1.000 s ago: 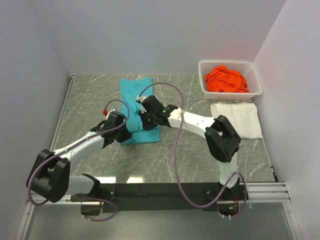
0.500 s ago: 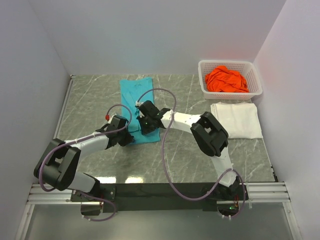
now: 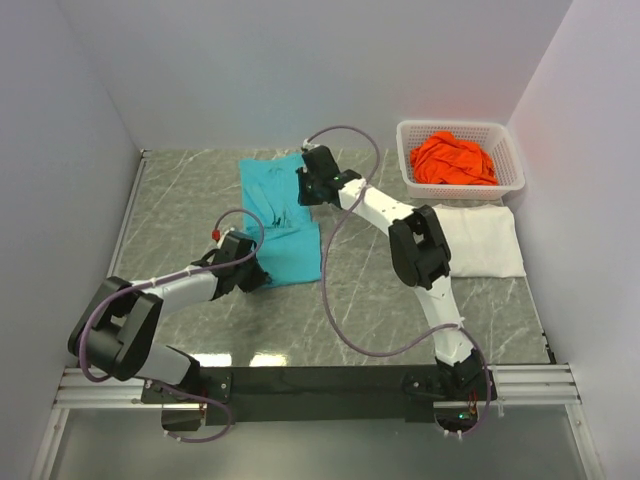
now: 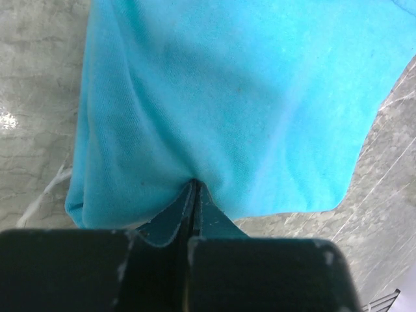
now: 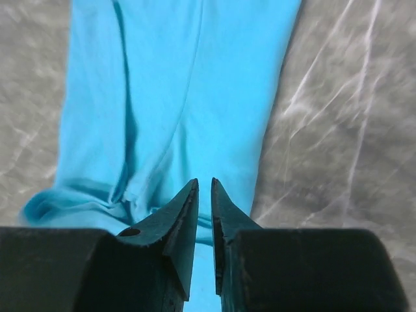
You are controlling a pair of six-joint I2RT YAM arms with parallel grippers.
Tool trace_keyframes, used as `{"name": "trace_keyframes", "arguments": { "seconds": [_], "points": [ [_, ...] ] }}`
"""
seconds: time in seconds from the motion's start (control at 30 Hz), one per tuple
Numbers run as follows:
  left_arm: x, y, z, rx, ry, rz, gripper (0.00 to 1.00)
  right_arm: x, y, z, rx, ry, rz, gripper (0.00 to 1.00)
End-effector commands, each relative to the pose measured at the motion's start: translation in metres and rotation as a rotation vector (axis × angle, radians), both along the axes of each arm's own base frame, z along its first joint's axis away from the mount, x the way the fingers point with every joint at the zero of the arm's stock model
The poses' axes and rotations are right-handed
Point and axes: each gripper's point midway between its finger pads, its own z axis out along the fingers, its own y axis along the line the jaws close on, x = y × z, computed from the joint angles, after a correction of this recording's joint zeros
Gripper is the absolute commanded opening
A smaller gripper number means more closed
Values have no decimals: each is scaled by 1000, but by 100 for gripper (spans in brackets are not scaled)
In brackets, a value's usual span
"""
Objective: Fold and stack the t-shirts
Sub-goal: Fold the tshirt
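The teal t-shirt (image 3: 285,215) lies folded into a long strip on the table's left-middle. My left gripper (image 3: 255,275) is at its near left corner, shut on a pinch of the teal cloth (image 4: 227,97), which rises into the jaws (image 4: 194,185). My right gripper (image 3: 308,192) hovers over the strip's far right part; its jaws (image 5: 203,184) stand a narrow gap apart with nothing between them, the teal cloth (image 5: 169,97) below. The white t-shirt (image 3: 480,240) lies folded at the right. The orange t-shirt (image 3: 455,160) is crumpled in the basket.
The white lattice basket (image 3: 512,150) stands at the back right corner. White walls close in the left, back and right sides. The grey marble table (image 3: 180,200) shows around the shirts. Purple cables loop over both arms.
My right gripper has moved from the middle of the teal shirt to its far right part. The left gripper has stayed at the near corner, still pinching the cloth.
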Motion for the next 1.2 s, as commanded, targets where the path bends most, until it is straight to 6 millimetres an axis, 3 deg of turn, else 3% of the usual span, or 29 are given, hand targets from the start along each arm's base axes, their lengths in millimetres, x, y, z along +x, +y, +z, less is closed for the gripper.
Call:
{"name": "trace_keyframes", "arguments": {
  "seconds": [0.0, 0.07, 0.1, 0.13, 0.17, 0.23, 0.27, 0.3, 0.4, 0.57, 0.87, 0.97, 1.17],
  "points": [
    [-26, 11, -13, 50, 94, -6, 4, 0, 6, 63, 28, -111, 16, 21],
    [-20, 10, 1, 52, 70, -6, 5, -8, 3, 73, 48, -121, 23, 22],
    [-16, 10, 7, 54, 56, -3, 7, -20, -6, 59, 30, -89, 23, 22],
    [-11, 10, 18, 50, 31, -1, 9, -27, -9, 78, 54, -111, 24, 26],
    [-1, 10, 32, 58, -8, 8, 10, -32, -12, 79, 60, -107, 25, 27],
    [5, 15, 46, 74, -30, 24, 14, -53, -21, 78, 64, -78, 31, 29],
    [14, 15, 59, 76, -66, 29, 18, -64, -28, 65, 52, -42, 34, 29],
    [19, 19, 68, 78, -86, 42, 19, -70, -30, 73, 66, -42, 34, 30],
    [34, 30, 80, 83, -124, 74, 24, -89, -39, 63, 81, 8, 45, 33],
    [41, 38, 64, 106, -79, 72, 20, -124, -34, 47, 137, 124, 128, 35],
    [8, 43, 15, 118, 56, 49, 12, -181, -28, -5, 250, 363, 206, 35],
    [-9, 50, -1, 132, 112, 67, 12, -188, -34, -29, 226, 423, 173, 34],
    [-40, 68, -22, 185, 221, 133, 9, -198, -71, -73, 134, 538, 34, 33]
  ]
}}
